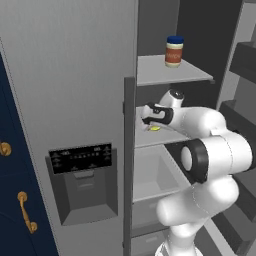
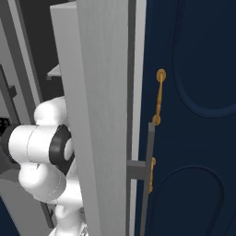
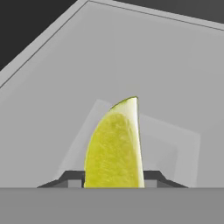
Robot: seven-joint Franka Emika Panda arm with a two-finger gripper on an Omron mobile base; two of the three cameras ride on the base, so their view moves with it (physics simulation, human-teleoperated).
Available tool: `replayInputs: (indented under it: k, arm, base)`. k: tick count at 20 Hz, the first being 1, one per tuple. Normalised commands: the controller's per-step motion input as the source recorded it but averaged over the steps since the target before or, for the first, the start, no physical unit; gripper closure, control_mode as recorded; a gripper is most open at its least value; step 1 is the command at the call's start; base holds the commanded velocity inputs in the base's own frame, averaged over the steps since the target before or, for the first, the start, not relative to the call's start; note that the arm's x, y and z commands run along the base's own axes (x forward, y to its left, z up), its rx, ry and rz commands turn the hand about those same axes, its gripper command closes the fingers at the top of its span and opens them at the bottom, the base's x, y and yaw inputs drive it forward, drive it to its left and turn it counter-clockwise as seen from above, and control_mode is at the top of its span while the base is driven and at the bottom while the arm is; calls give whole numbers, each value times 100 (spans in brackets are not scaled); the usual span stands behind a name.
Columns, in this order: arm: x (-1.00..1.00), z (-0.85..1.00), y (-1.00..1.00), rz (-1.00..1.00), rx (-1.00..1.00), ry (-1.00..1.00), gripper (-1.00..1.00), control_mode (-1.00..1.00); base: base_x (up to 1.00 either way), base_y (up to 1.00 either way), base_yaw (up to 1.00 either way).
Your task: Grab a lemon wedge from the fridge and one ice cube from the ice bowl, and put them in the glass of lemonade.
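The grey fridge (image 1: 75, 75) stands with its right door open, and my arm reaches onto the middle shelf (image 1: 145, 140). The tiny yellow lemon wedge (image 1: 155, 128) lies on that shelf directly under my gripper (image 1: 151, 125). In the hand view the lemon wedge (image 3: 114, 144) stands upright, and my gripper (image 3: 113, 181) has a dark fingertip pressed against each of its sides, shut on it. The ice bowl and the glass of lemonade are out of view.
A jar with a blue lid (image 1: 174, 51) stands on the upper shelf. Below the middle shelf sits a grey drawer (image 1: 155, 175). The open door's racks (image 1: 245, 60) line the right side. Navy cabinets (image 2: 198, 115) with gold handles flank the fridge.
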Motion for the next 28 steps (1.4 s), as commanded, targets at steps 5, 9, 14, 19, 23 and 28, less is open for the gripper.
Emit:
replayInputs:
  k: [5, 9, 14, 19, 23, 28]
  arm:
    - [-93, 18, 0, 0, 0, -3, 100, -100]
    - [-100, 49, 0, 0, 0, -2, 100, -100]
    - [-69, 97, 0, -1, 0, 0, 100, -100]
    - [-77, 100, -1, -10, -2, 0, 100, -100]
    - [-84, 100, -13, -16, -4, 4, 100, -100]
    - [-100, 95, -4, -16, 0, 0, 100, -100]
  base:
    - [0, 0, 0]
    - [0, 0, 0]
    - [0, 0, 0]
    - [0, 0, 0]
    - [0, 0, 0]
    - [0, 0, 0]
